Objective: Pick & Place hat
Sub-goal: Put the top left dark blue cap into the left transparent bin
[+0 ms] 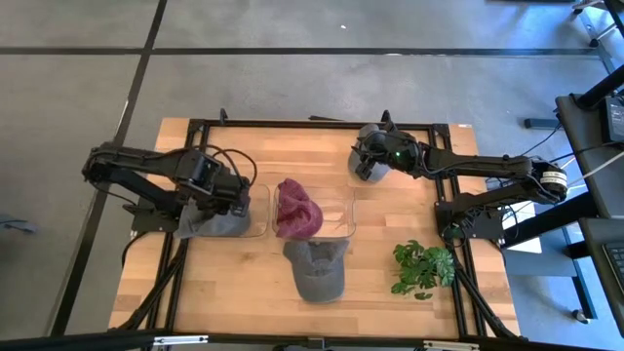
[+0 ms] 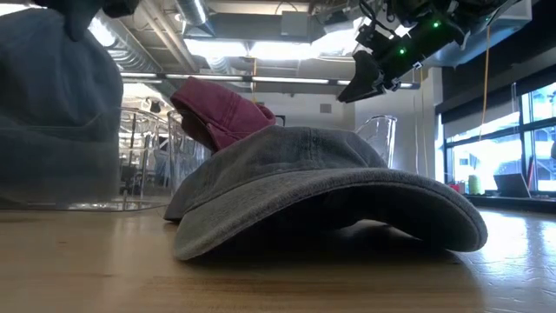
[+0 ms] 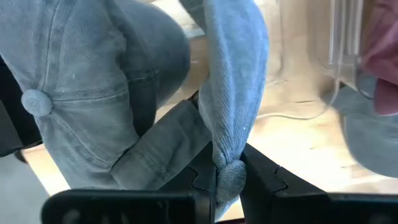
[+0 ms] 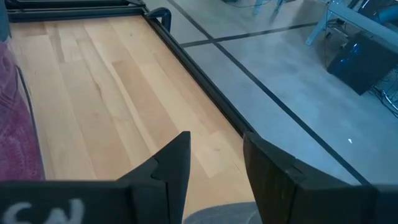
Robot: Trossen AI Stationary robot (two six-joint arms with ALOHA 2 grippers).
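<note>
Wooden table (image 1: 224,283) with a dark frame, both arms over it. Left tool (image 3: 227,180) is pinched nearly closed on a fold of a blue-grey denim hat (image 3: 118,93); fabric is squeezed between the two dark fingers (image 3: 264,180), and the hat's top button and back strap show in the left wrist view. From above, that denim hat (image 1: 213,220) hangs at the left tool (image 1: 216,195), over a clear plastic bin (image 1: 343,216), left of a second one at the table's middle. In the low view the same denim hat (image 2: 56,113) fills the left edge, cut off at top and side.

Right tool (image 4: 214,168) is about half open with nothing between its fingers (image 4: 177,165); bare table and floor lie beyond them. From above, the right tool (image 1: 369,161) sits at the far edge of the table, over something grey and rounded that I can't make out. In the low view it hangs at upper right (image 2: 369,78), well clear of the table.

A maroon hat (image 1: 297,210) lies in the second clear bin. A grey hat (image 1: 317,268) lies flat on the table just in front of the bin, brim toward the near edge; it fills the low view (image 2: 321,196) and hides most of the bin behind it. A small green plant (image 1: 422,267) sits to the right of the grey hat, apart from it.
</note>
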